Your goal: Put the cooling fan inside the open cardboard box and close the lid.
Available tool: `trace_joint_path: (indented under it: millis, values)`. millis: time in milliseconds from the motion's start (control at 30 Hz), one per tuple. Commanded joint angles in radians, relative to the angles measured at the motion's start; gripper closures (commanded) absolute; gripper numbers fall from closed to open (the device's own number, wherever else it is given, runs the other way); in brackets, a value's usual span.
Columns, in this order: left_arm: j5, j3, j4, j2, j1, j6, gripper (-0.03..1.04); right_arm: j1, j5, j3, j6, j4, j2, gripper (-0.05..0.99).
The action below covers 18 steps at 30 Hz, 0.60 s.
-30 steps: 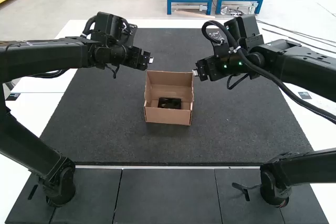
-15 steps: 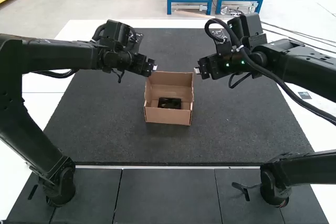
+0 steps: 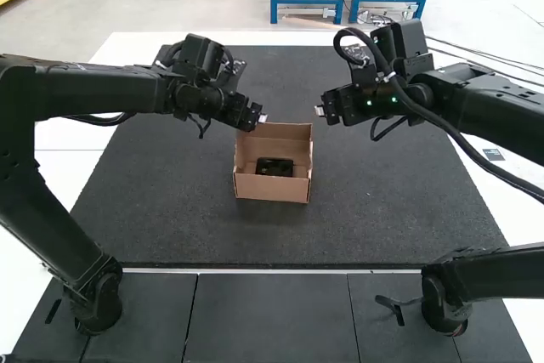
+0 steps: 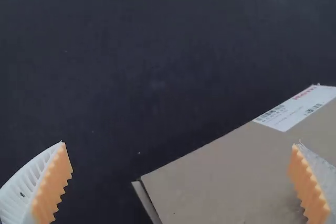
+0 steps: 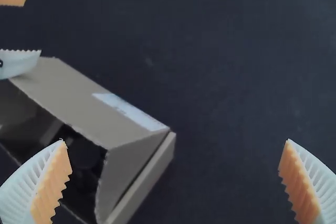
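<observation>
Left gripper [image 4: 177,150]: white ribbed fingers [image 4: 50,182] were spread wide apart, orange pads facing inward. A brown cardboard lid [image 4: 236,177] lay between them. One finger overlapped the lid, but contact could not be confirmed. A white label [image 4: 296,107] sat at the lid's edge. A black mat [image 4: 157,51] lay beyond.

The box [image 3: 272,186] is plain brown cardboard, matt and slightly fibrous, with raw cut edges. A smooth white paper label [image 4: 294,107] is stuck on its lid flap. The fan [image 3: 275,165] inside looks like black plastic with a dull sheen. The mat [image 3: 170,210] is black, matt and finely grained, like rubber or foam. The bench [image 3: 123,42] around it is smooth and white. The jaws' fingers [image 5: 22,183] are white ribbed plastic, faced with orange, saw-toothed, rubbery pads [image 5: 52,182]. The arms [image 3: 85,87] have black housings with a satin finish.
</observation>
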<state>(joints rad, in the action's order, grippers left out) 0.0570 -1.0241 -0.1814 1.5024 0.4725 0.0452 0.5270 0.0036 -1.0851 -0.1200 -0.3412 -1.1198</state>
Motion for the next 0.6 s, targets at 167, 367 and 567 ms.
trace_joint_path:
  millis: [167, 367, 567]
  values:
    - [0.015, -0.007, -0.024, -0.01, 0.006, -0.01, 0.04, -0.013, -0.016, -0.009, 0.003, 0.011, 0.018, 0.03]
    - [0.014, 0.022, -0.02, -0.01, 0.026, -0.001, 0.04, -0.013, -0.017, 0.004, 0.002, 0.01, 0.018, 0.03]
    - [0.012, 0.055, -0.013, -0.01, 0.063, 0.022, 0.04, -0.015, -0.03, 0.01, 0.008, 0.011, 0.02, 0.03]
